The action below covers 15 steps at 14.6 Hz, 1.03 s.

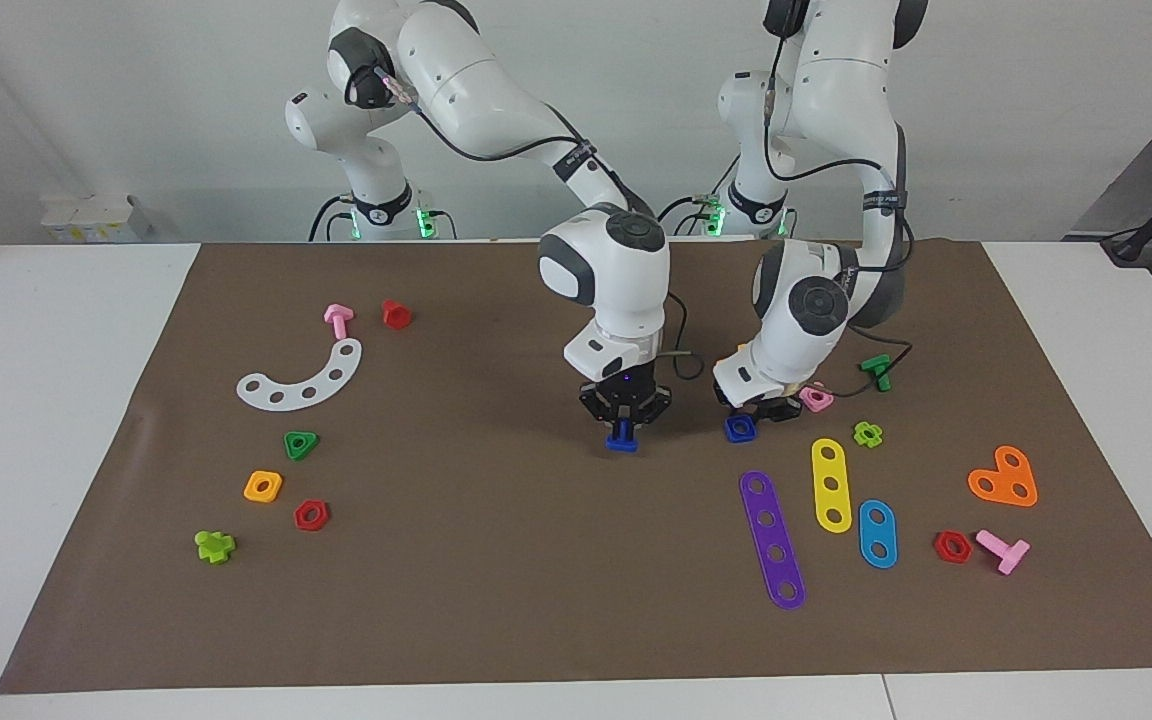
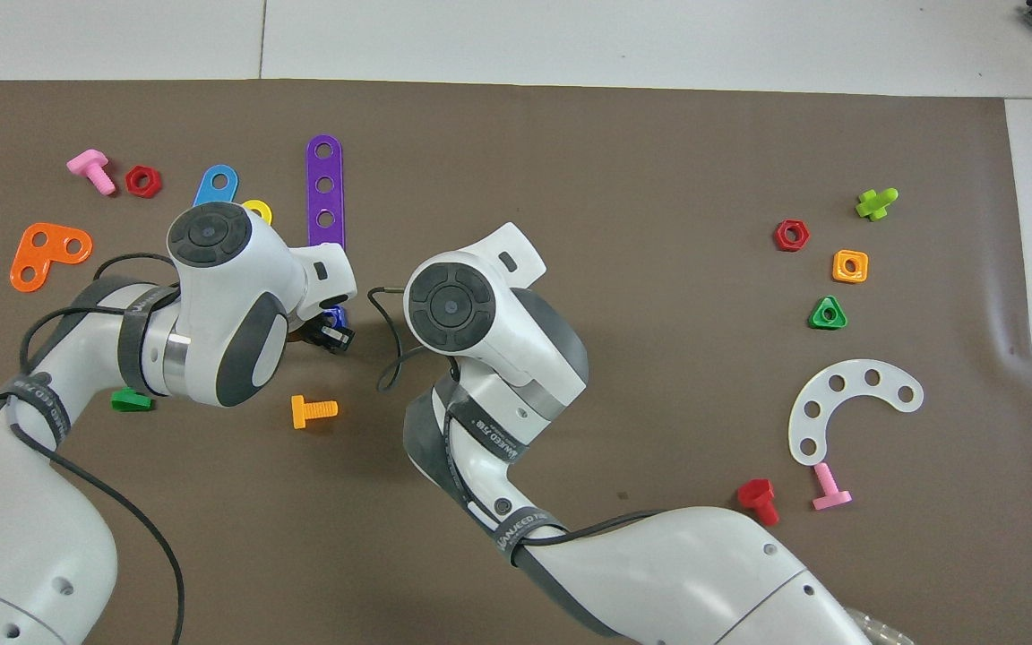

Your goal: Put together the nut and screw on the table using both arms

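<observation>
Brown mat (image 1: 536, 600) covers the white table (image 1: 46, 400); right gripper (image 1: 622, 432) clamps the screw (image 1: 622, 441)

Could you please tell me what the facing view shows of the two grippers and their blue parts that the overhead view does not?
Only the facing view shows the right gripper shut on the screw, carried above the mat, and the pink nut by the left gripper. Only the overhead view shows the orange screw, nearer the robots than the left gripper. Both show the nut at the left gripper's part-open jaws, and the purple strip.
</observation>
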### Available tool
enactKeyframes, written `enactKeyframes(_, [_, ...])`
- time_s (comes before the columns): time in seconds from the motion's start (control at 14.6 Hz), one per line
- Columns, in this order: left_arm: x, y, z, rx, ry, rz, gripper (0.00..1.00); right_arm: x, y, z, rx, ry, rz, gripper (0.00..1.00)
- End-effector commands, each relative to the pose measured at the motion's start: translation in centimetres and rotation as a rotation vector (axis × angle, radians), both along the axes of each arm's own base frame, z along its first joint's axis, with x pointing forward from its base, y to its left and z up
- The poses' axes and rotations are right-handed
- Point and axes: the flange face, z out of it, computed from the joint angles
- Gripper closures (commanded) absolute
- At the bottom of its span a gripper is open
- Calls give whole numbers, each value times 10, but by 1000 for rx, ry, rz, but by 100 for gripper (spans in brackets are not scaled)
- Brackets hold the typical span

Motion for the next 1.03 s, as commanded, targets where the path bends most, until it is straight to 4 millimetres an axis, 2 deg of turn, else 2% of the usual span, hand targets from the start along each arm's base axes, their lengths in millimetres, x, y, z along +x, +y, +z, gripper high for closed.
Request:
enactKeyframes(0.0, [-8,2,-1,-12,-14,4,6,4,-5,-13,1,-24,0,100])
enactKeyframes(0.07, [-8,2,-2,-11,-11,7,0,4,-7,-15,-4,-20,-1,100])
enactKeyframes(0.21, [-7,2,-1,-12,-14,10,0,-5,-8,-31,-24,7,3,100])
enactKeyframes(0.55, [-3,-2,0,-10,-60,171,4,-5,-14,-34,-22,9,0,100])
enactKeyframes(0.62, [-4,-6,0,-7,-62,208,6,-5,-15,-36,-24,11,-2,18])
enactKeyframes(0.69, [-4,-7,0,-3,-62,244,8,-5,-15,-34,-29,15,-5,0])
enactKeyframes(0.82, [-4,-7,0,-1,-62,284,12,-4,-15,-28,-35,17,-8,0])
enactKeyframes(0.96, [-6,-7,-2,5,-59,325,16,0,-23,5,-15,-8,-24,0])
